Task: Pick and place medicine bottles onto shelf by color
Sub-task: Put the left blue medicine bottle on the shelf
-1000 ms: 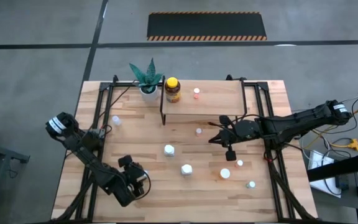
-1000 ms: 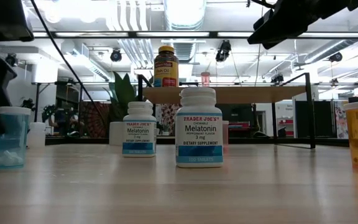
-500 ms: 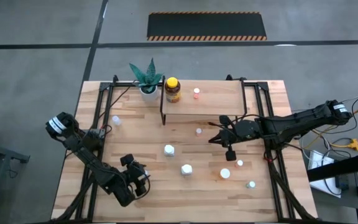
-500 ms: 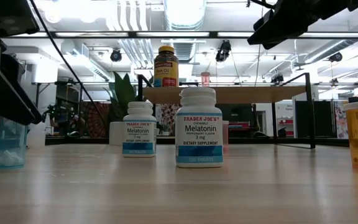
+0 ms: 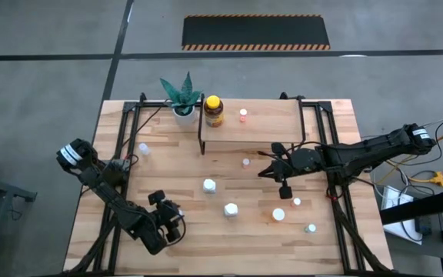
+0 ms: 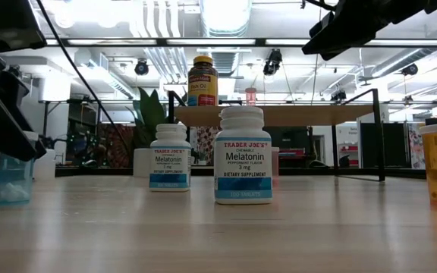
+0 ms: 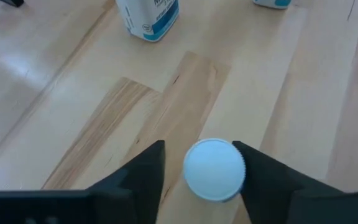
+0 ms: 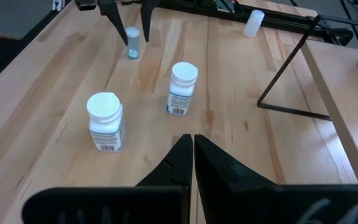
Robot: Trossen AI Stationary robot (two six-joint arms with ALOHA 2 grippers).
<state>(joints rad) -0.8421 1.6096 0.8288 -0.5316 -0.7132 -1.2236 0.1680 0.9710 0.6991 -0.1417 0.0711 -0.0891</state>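
Note:
A small pale-blue bottle with a white cap (image 7: pixel 214 169) stands upright on the table near its front left. My left gripper (image 7: pixel 198 145) slants down over it, open, with one finger (image 7: pixel 146 171) on each side of the cap; a gap shows beside that finger. From the right wrist view the same bottle (image 8: pixel 132 43) stands between those fingers. My right gripper (image 8: pixel 193 144) hangs shut above the table's middle right (image 5: pixel 263 171), holding nothing. The shelf (image 5: pixel 271 127) carries an amber bottle with a yellow cap (image 5: pixel 213 110) and a tiny pink-capped one (image 5: pixel 243 115). My left gripper's other finger (image 7: pixel 263 174) stands right against the cap's edge (image 7: pixel 241 168); whether it touches I cannot tell. The bottle rests upright on the table.
Two white Melatonin bottles (image 5: pixel 209 185) (image 5: pixel 231 208) stand mid-table. Smaller bottles lie to the right (image 5: pixel 279 215) (image 5: pixel 297 202) (image 5: pixel 311 228), one before the shelf (image 5: pixel 245 162), one at far left (image 5: pixel 143 148). A potted plant (image 5: pixel 181 96) stands beside the shelf.
My left gripper has tipped down over the small pale-blue bottle; in the low view its dark body now covers the bottle's cap, which showed whole a second ago. The bottle has stayed where it was.

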